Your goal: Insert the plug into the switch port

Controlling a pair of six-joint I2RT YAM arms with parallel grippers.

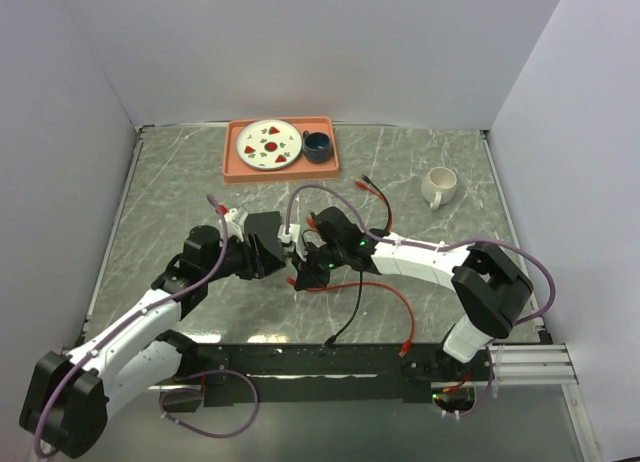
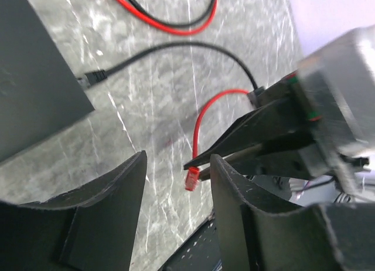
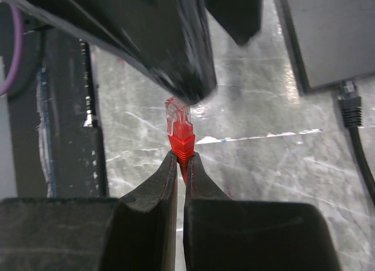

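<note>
Right gripper [image 3: 180, 161]: we saw it pinched tight on the red plug [image 3: 179, 127], with the clear tip sticking out.
Left gripper [image 2: 176, 165]: we saw its fingers apart, holding nothing, close by the plug.
Switch [image 3: 331, 36]: it lay flat on the table [image 3: 252, 165], near both grippers. The plug was not in it.
Black cable [image 3: 351, 107]: we saw its end by the switch's edge.
</note>
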